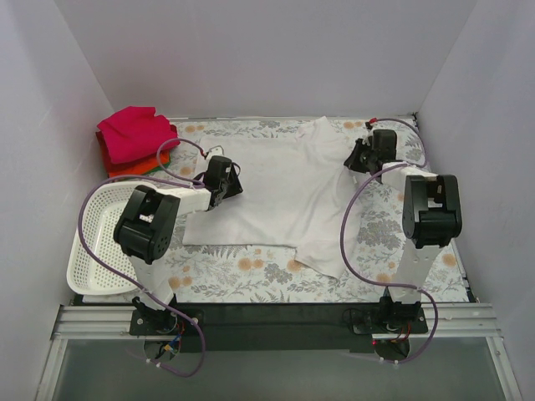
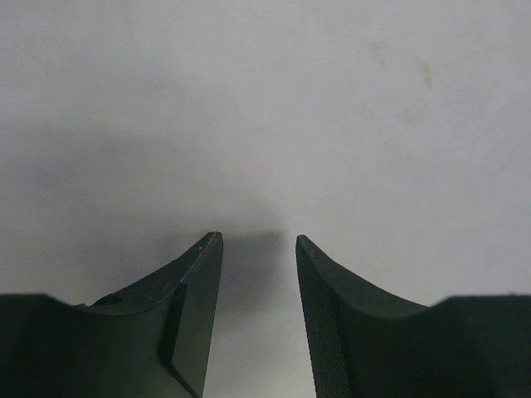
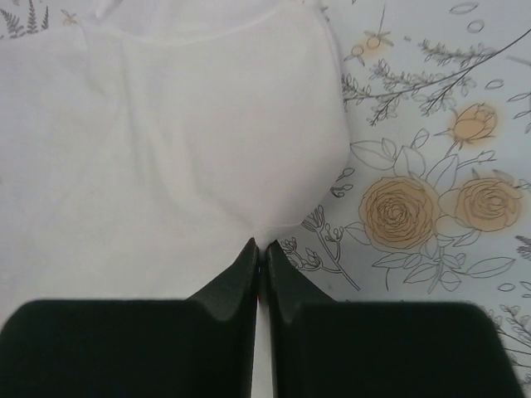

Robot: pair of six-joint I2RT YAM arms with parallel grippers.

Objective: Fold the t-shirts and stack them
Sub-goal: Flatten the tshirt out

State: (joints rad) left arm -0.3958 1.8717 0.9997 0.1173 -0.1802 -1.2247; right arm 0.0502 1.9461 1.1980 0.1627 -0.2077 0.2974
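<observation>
Right claw [image 3: 259, 245] is pressed together at the white t-shirt [image 1: 276, 184] edge, left claw [image 2: 259, 239] spread. Its length runs left-right (collar end unclear).

Upper left, the magenta shirt [image 1: 134, 132] hides most of the orange shirt [image 1: 134, 165]; whether the right pincer [image 3: 259, 245] pinches the white shirt [image 3: 166, 149] is unclear.

The white t-shirt [image 1: 284, 188] is shown as soft, matt cloth, lightly creased. The folded magenta t-shirt [image 1: 132, 132] and red-orange t-shirt [image 1: 134, 170] at far left are matt cloth as well. A smooth, printed floral tablecloth [image 1: 251, 276] is spread beneath. The mesh basket [image 1: 92, 238] is made of white, faintly glossy plastic. On the left gripper [image 2: 259, 242], matt black fingers [image 2: 348, 332] are seen, one finely grained.
</observation>
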